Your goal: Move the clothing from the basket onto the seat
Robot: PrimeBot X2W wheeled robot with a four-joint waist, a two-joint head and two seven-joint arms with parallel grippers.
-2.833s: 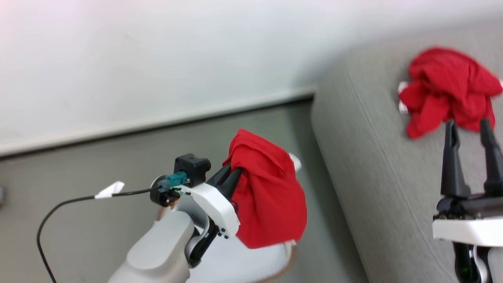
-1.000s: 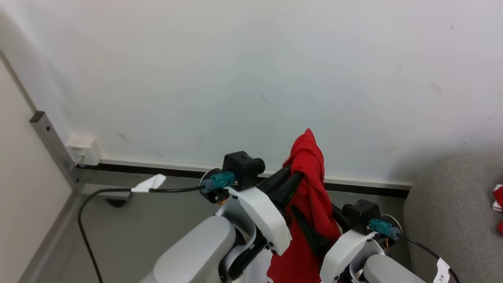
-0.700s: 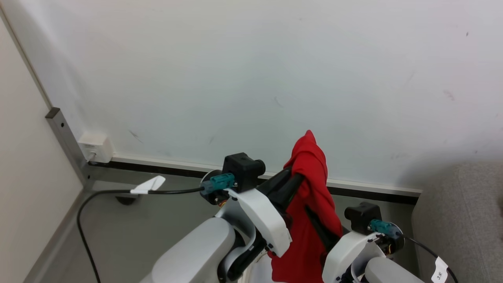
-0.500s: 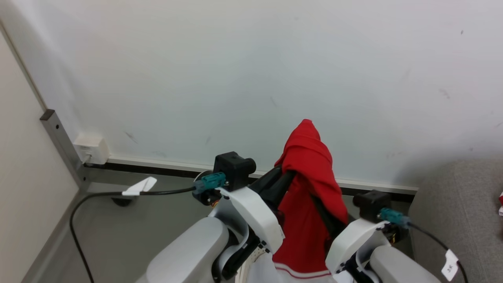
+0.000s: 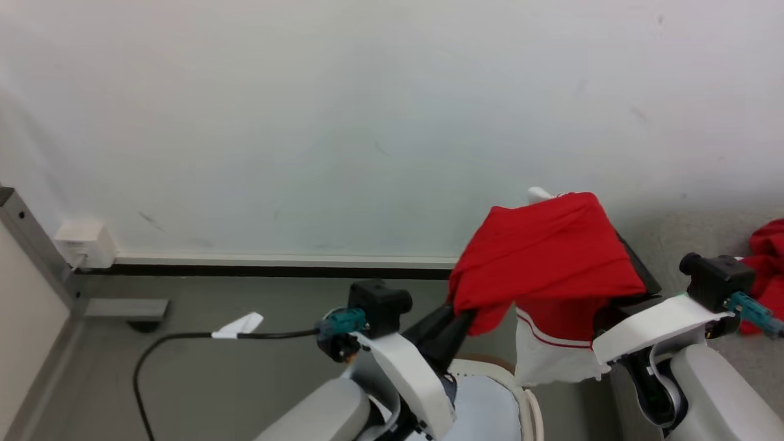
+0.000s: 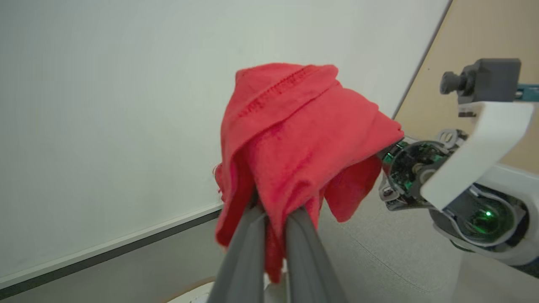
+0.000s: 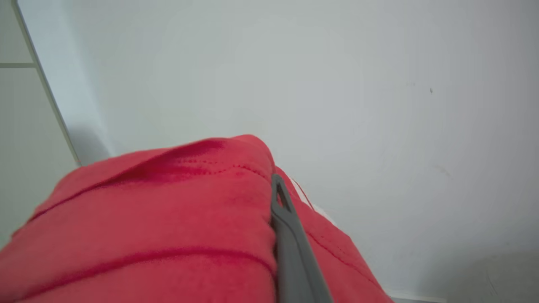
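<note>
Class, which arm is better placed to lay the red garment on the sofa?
Probably right: the right gripper grips the red garment beside the sofa; the left gripper is over the laundry basket.

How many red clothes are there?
2. One red garment hangs stretched between the left pincer and right pincer. The other garment lies on the grey seat at the head view's right edge. More may hide in the basket below.

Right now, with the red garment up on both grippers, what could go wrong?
The red garment hangs draped over the right gripper, whose hold is hidden, so it may slip off. Its white hem dangles near the basket rim and might snag. The left gripper pinches just a fold, which could pull free.
</note>
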